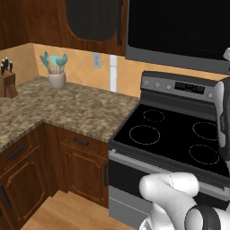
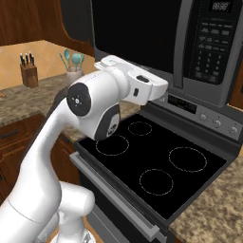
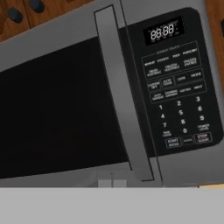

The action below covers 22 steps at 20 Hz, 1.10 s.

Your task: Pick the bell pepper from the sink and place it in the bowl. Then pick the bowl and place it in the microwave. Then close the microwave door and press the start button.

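Note:
The microwave (image 2: 156, 42) hangs above the stove. Its microwave door (image 3: 57, 118) is closed, its dark window flush with the frame and its tall grey handle (image 3: 124, 100) upright beside the keypad (image 3: 177, 87). The start button (image 3: 173, 142) sits in the keypad's bottom row, under a lit display. My gripper (image 3: 112, 183) is shut with nothing in it. It is raised in front of the microwave's lower edge, level with the handle's foot and apart from the keypad. In the right base view my hand (image 2: 151, 85) reaches toward the microwave. The bell pepper, bowl and sink are out of view.
A black stove (image 1: 170, 134) with four burner rings lies directly below my arm. The granite counter (image 1: 67, 108) to its left holds a utensil jar (image 1: 56, 72) and a knife block (image 1: 6, 78). More counter (image 2: 213, 213) runs right of the stove.

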### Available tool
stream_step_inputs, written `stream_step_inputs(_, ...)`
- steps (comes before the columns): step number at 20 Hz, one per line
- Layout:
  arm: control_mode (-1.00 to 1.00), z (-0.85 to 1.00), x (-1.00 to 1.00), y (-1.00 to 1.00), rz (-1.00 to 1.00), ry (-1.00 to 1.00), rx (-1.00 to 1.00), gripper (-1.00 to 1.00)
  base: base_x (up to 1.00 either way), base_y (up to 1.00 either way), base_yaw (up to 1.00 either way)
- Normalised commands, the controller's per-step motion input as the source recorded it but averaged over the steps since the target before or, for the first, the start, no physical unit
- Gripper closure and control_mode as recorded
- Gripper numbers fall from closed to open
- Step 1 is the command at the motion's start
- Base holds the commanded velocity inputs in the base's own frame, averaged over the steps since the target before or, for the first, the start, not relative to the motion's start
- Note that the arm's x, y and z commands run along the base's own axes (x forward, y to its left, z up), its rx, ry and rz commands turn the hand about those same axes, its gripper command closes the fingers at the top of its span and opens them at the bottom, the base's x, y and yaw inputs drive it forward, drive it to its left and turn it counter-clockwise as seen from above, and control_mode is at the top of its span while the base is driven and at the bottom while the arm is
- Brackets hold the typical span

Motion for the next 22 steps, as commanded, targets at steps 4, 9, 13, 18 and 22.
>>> stream_step_inputs(4, -1.00, 0.00, 0.00, -0.36, -0.02, 0.00, -0.01, 1.00, 0.00, 0.00, 0.00)
stream_step_inputs(9, -1.00, -0.01, 0.01, -0.37, 0.00, 0.00, 0.00, 1.00, 0.00, 0.00, 0.00)
stream_step_inputs(13, -1.00, -0.13, 0.04, -0.21, 0.00, 0.02, 0.00, 1.00, 0.00, 0.00, 0.00)
stream_step_inputs(18, -1.00, -0.08, 0.01, -0.31, 0.00, 0.01, 0.00, 1.00, 0.00, 0.00, 0.00)
stream_step_inputs(22, -1.00, -0.04, 0.02, -0.27, 0.00, 0.00, 0.00, 1.00, 0.00, 0.00, 0.00)
